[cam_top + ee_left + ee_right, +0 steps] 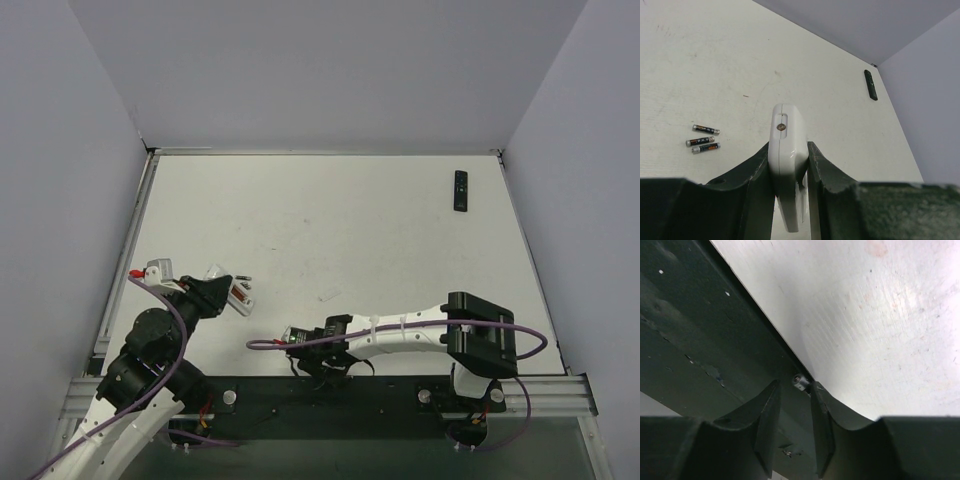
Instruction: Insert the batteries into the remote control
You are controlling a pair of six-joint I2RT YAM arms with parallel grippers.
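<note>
My left gripper (228, 290) is shut on a white remote (240, 297) and holds it above the table's left side. In the left wrist view the remote (785, 135) stands edge-on between the fingers of the gripper (788, 152). Three dark batteries (703, 142) lie together on the table to its left. My right gripper (315, 366) hangs over the table's front edge, open. In the right wrist view a small dark cylinder with a pale end (800, 382), like a battery, lies at the edge between the gripper's fingertips, nearer the right one.
A black remote (460, 190) lies at the far right of the table, also in the left wrist view (870, 85). A dark rail (715, 340) runs along the table's front edge under the right gripper. Grey walls enclose the table.
</note>
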